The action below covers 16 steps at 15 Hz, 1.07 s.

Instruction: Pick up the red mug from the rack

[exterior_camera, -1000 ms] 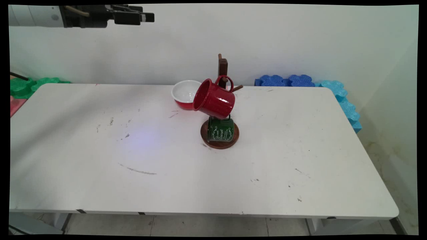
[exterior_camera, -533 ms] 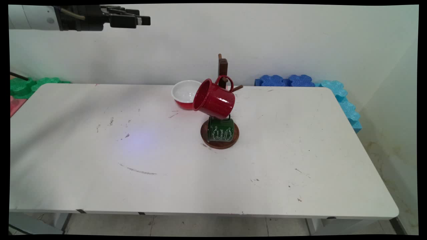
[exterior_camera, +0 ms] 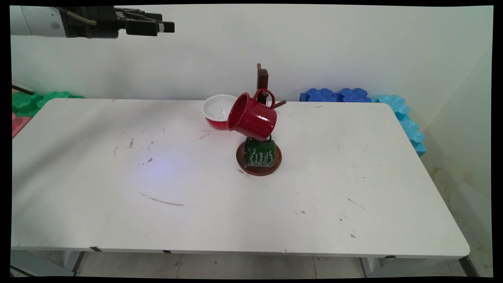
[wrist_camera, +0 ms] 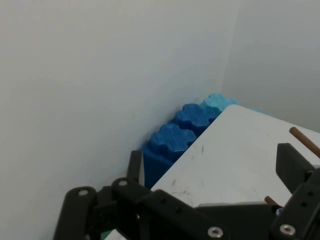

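Gripper: the gripper (exterior_camera: 167, 26) is hanging high up at the top left, well above the worktop (exterior_camera: 98, 165). It is pointing sideways along the wall, toward the right.
Fingers: in the hand view the fingers (wrist_camera: 292, 162) are standing apart. They are holding nothing.
Nearest thing: nothing is close to the gripper. The bowl (exterior_camera: 215, 110) and the mugs are well apart from it, lower down and to the right.
Rack: a brown wooden rack (exterior_camera: 262, 80) is standing near the back of the worktop, in the middle.
Red mug: the red mug (exterior_camera: 252, 116) is hanging by its handle on an upper peg and is tilting, with its mouth facing left.
Green mug: the green mug (exterior_camera: 259, 152) is hanging just under the red mug, over the round base of the rack.
Bowl: it is red outside and white inside, and is sitting just beside the rack, on its left and partly behind the red mug.
Blocks: blue blocks (exterior_camera: 338, 95) are lying by the wall past the back right corner. Green blocks (exterior_camera: 35, 100) are lying past the back left corner.
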Available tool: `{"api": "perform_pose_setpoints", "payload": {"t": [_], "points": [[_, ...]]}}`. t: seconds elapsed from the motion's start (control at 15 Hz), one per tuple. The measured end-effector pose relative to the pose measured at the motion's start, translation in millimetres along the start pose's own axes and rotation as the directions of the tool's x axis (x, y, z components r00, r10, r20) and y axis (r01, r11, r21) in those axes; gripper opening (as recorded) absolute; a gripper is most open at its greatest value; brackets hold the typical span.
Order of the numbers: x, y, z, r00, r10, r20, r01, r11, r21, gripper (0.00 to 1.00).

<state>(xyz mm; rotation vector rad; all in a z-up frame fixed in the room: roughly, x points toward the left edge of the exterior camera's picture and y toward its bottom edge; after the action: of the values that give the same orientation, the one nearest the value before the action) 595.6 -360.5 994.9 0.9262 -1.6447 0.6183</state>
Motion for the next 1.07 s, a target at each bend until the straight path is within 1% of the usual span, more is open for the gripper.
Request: {"api": "perform_pose_setpoints", "payload": {"t": [1.07], "points": [[2.3, 4.4, -2.8, 1.0, 0.009, 0.027, -0.009, 1.0, -0.019, 1.0]]}}
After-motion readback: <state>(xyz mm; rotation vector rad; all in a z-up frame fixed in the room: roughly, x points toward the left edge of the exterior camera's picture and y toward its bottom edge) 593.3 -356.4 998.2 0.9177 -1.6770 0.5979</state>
